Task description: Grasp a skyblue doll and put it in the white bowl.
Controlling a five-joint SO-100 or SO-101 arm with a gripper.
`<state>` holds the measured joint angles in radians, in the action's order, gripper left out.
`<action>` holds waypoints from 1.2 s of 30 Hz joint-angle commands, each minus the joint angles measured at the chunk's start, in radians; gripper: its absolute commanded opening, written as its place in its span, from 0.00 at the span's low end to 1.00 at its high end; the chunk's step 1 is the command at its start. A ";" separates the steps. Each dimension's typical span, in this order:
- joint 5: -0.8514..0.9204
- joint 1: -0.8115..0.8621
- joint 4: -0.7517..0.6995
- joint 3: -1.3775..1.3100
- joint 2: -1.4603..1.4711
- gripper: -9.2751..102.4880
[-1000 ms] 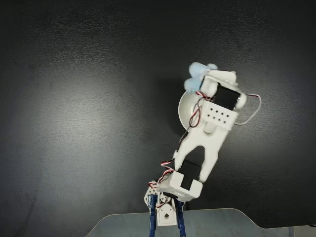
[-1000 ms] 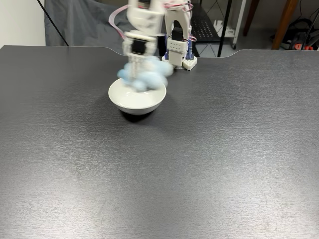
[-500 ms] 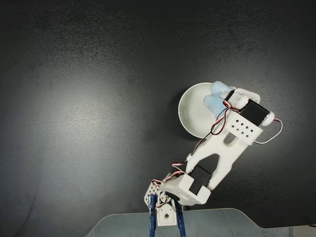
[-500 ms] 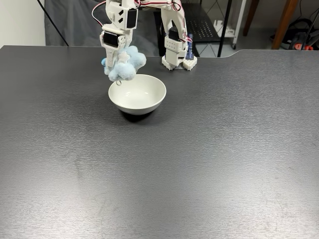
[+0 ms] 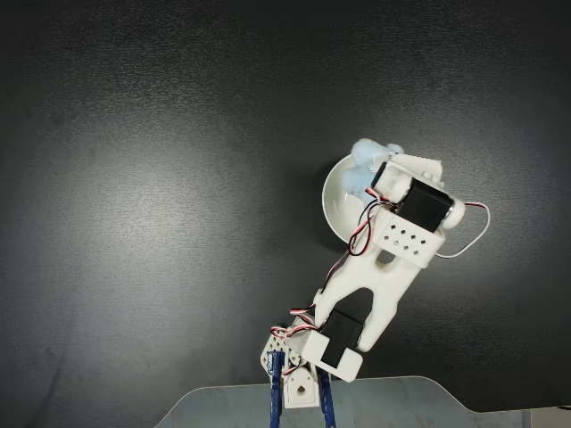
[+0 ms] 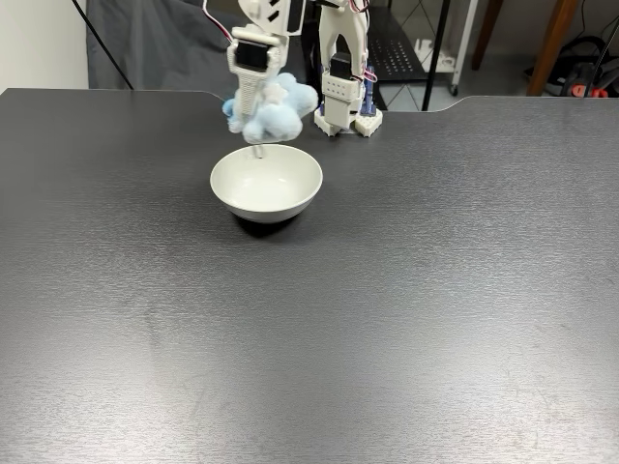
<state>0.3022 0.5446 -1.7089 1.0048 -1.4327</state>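
Observation:
The white bowl (image 6: 266,184) stands on the dark table, a little in front of the arm's base; from above its rim (image 5: 332,198) shows left of the arm. My gripper (image 6: 259,121) hangs above the bowl's far side, shut on the skyblue doll (image 6: 272,108), a lumpy pale-blue plush held clear of the rim. In the top-down fixed view the doll (image 5: 367,164) sticks out past my gripper (image 5: 375,178) over the bowl's upper edge, with the wrist covering part of it. A thin fingertip (image 6: 257,149) points down toward the bowl.
The arm's base (image 6: 345,106) is clamped at the table's far edge (image 5: 303,389). Dark chair legs and stands (image 6: 440,48) lie beyond the table. The matte black tabletop (image 6: 387,319) stretches wide to the front and both sides.
The gripper, still holding the doll, swung from over the bowl's left rim in the front fixed view back toward its middle and rose slightly.

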 commanded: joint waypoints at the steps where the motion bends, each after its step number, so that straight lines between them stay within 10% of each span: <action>1: -0.006 -0.011 -0.021 0.011 -0.112 0.07; 12: -0.006 0.003 -0.012 0.015 -0.112 0.10; 36: -0.006 0.003 -0.023 0.015 -0.095 0.51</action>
<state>0.3022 0.5492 -1.7089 1.0308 -1.4358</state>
